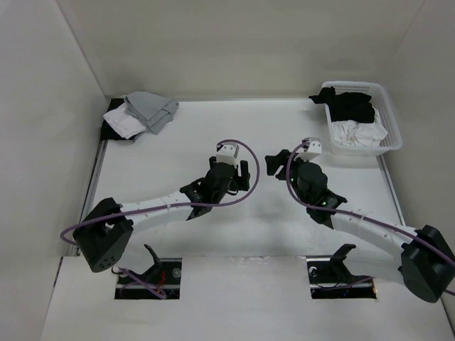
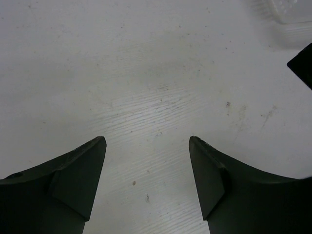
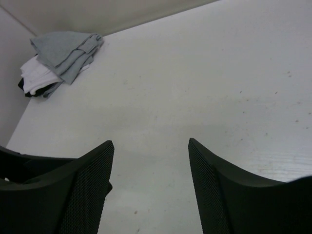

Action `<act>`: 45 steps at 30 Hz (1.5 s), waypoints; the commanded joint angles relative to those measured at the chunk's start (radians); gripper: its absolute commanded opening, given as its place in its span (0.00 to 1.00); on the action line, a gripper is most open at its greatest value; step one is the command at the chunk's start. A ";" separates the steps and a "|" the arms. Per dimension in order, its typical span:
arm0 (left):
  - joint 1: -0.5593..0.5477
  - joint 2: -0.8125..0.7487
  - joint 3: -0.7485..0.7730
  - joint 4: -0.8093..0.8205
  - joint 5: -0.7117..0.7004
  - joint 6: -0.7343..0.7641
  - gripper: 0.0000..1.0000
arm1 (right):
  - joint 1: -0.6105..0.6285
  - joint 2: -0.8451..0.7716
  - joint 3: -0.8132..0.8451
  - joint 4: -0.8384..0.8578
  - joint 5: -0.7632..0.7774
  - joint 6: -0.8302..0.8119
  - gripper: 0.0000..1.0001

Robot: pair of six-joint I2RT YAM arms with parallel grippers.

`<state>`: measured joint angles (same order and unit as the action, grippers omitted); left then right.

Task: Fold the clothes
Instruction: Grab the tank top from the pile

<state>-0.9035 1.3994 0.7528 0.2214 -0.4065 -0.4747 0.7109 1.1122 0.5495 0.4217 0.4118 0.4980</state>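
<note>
White table [image 1: 178, 149]; only overhead shows black top [image 1: 352, 105] in basket [image 1: 392, 126]; left gripper [image 2: 147, 141], right gripper [image 3: 151, 142] wide.

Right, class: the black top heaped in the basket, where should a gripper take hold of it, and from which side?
Pinch a raised fold near the middle of the black top, coming straight down from above. The basket walls block a sideways approach, and a high pinch probably avoids catching the white cloth beside it. The open right gripper is nearer.
</note>
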 commanded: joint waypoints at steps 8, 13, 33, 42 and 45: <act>0.010 0.015 0.010 0.113 0.040 -0.010 0.69 | -0.089 0.008 0.093 -0.001 0.004 -0.004 0.58; -0.010 0.027 -0.032 0.219 0.043 0.028 0.60 | -0.274 0.122 0.254 -0.062 -0.008 -0.016 0.02; -0.019 -0.007 -0.129 0.361 0.061 0.079 0.52 | -0.856 1.044 1.199 -0.434 -0.091 0.103 0.63; 0.001 0.006 -0.127 0.371 0.080 0.059 0.55 | -0.917 1.187 1.365 -0.564 -0.105 0.148 0.62; 0.008 0.004 -0.129 0.372 0.087 0.054 0.55 | -0.923 1.213 1.392 -0.583 -0.119 0.166 0.58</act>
<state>-0.9035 1.4132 0.6342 0.5323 -0.3382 -0.4091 -0.2157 2.3089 1.8786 -0.1299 0.3096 0.6300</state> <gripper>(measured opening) 0.546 0.584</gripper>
